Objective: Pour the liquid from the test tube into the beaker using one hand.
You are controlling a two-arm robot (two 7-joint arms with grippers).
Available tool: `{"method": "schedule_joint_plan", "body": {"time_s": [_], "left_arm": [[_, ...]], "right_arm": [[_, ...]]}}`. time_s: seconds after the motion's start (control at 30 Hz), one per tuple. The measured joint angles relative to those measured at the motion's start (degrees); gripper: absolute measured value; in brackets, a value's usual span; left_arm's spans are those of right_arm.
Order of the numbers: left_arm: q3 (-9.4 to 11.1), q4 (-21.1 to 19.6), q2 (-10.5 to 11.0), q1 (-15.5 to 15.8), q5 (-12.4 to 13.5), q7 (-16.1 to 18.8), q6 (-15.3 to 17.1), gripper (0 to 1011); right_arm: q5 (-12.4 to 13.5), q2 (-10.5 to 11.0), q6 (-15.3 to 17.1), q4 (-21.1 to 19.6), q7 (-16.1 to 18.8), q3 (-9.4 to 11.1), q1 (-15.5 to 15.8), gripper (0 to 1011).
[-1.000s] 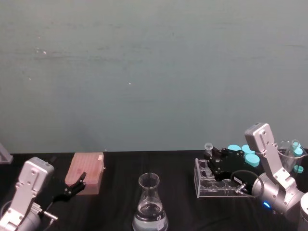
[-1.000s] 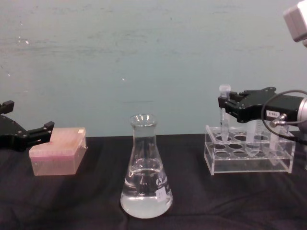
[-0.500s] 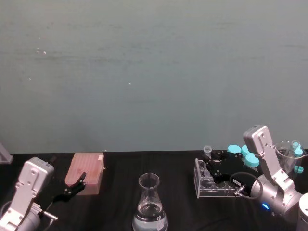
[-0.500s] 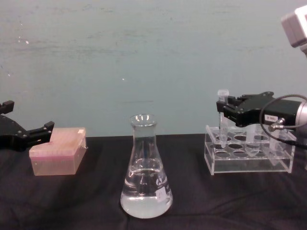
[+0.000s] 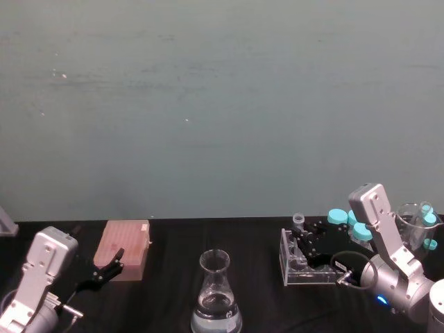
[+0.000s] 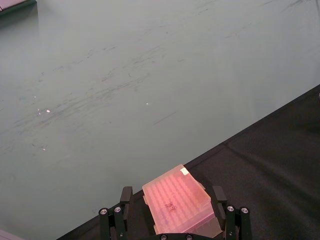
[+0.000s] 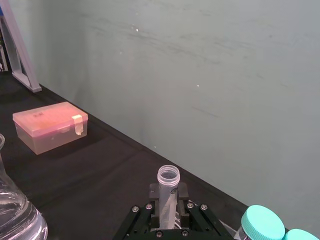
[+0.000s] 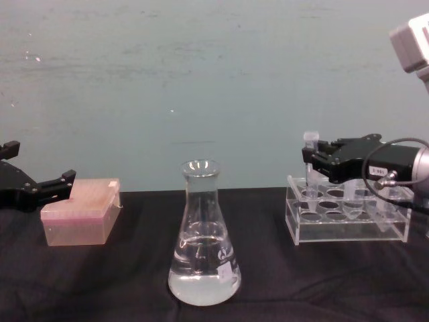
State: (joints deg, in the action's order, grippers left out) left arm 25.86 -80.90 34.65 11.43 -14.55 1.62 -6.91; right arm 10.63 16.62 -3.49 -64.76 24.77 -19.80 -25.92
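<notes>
The test tube (image 8: 309, 161), slim, clear and uncapped, stands upright with its lower end inside the left end of the acrylic rack (image 8: 348, 225). My right gripper (image 8: 312, 158) is shut on it just under the flared rim (image 7: 168, 176). I cannot tell whether any liquid is in the tube. The beaker (image 8: 203, 241), a conical flask, stands mid-table to the left of the rack, with clear liquid (image 8: 203, 275) in its base. It also shows in the head view (image 5: 216, 291). My left gripper (image 8: 40, 189) hangs open at the far left beside a pink box.
The pink lidded box (image 8: 80, 218) sits at the left on the black table. Teal-capped tubes (image 5: 347, 218) stand behind the rack, with a glass beaker (image 5: 416, 222) behind them. A plain teal wall closes the back.
My right gripper has come down with the test tube, sinking its lower end into the rack. The left arm and the flask have not moved.
</notes>
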Motion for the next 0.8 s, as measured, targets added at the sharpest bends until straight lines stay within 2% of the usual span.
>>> {"method": "schedule_joint_plan", "body": {"time_s": [0.53, 0.7, 0.8], "left_arm": [[0.0, 0.0, 0.0, 0.0, 0.0, 0.0, 0.0, 1000], [0.0, 0.0, 0.0, 0.0, 0.0, 0.0, 0.0, 1000], [0.0, 0.0, 0.0, 0.0, 0.0, 0.0, 0.0, 1000]], "right_arm": [[-0.2, 0.0, 0.7, 0.1, -0.4, -0.2, -0.1, 209], [-0.2, 0.0, 0.6, 0.1, -0.4, -0.2, -0.1, 273], [-0.2, 0.0, 0.6, 0.1, -0.4, -0.1, -0.1, 378]]}}
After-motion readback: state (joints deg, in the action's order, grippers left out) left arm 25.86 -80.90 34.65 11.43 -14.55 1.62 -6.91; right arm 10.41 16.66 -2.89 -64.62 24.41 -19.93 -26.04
